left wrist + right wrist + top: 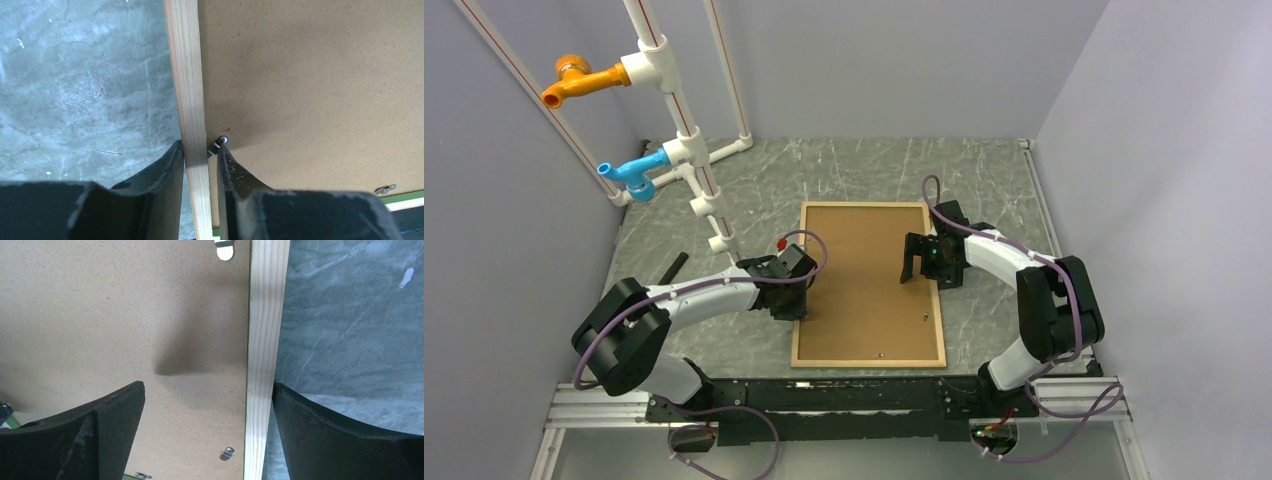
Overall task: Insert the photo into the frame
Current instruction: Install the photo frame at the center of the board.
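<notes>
The left end effector (200, 150) has its two fingers only narrowly apart, with the left long rail of the frame (869, 361) between them. Its outer finger (170, 170) lies against the rail's outer edge. Its inner finger (230, 175) stands just beside the inner edge, at a small metal clip (223, 140) on the backing board (864, 270). Whether the fingers are actually squeezing the rail cannot be told.

The right end effector (209, 384) is spread wide and holds nothing. It straddles the frame's right long rail, one finger (115, 410) over the brown board and the other (310, 415) over the grey marbled surface (984, 180), only the latter touching the wood in its own view.

There are two end effectors, one frame and one backing board. The left wrist view shows two clips, the right wrist view three.

The frame lies flat at the centre of the overhead picture, between the two arms, pale wood face up with the brown board filling it. Its long axis runs from the bottom of that picture toward the top, away from the arm bases, and its short edges lie across. A sliver of green shows at the frame's near end in the left wrist view.
</notes>
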